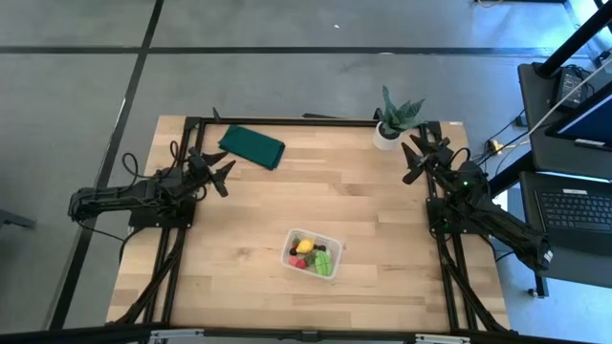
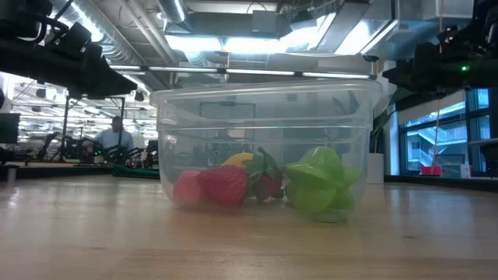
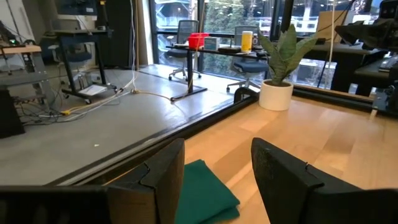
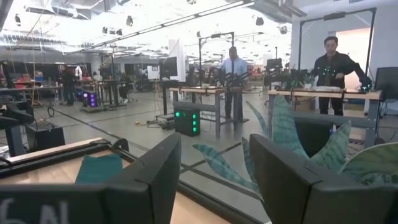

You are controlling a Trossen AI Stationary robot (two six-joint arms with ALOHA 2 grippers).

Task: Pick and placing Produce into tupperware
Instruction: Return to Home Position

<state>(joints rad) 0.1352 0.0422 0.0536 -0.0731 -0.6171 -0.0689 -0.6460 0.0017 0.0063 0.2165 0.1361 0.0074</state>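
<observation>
Near the table's (image 1: pixel 382 220) front edge, the tub (image 1: pixel 335 241) holds the produce (image 1: pixel 314 256), perhaps six pieces. Left gripper (image 1: pixel 226 178) and right gripper (image 1: pixel 409 161) hover at opposite sides, fingers apart.

Both claws read matte black, the left claw (image 1: pixel 228 178) and the right claw (image 1: pixel 408 161) alike, dark against the pale honey wood grain of the table (image 1: pixel 287 201). Just ahead of the left claw, the cloth (image 1: pixel 252 146) is a deep, plain green. Right beside the right claw, the plant (image 1: pixel 400 110) shows green leaves, paler at the edges, in a white pot (image 1: pixel 385 136). Between the claws and well apart from both, the tupperware (image 1: pixel 287 250) is clear and colourless. Inside it: red strawberries (image 2: pixel 224 185), a yellow lemon (image 2: pixel 238 159), a bright light green piece (image 2: pixel 317 183), and a dark red piece (image 2: pixel 267 185) under dark green leaves.
</observation>
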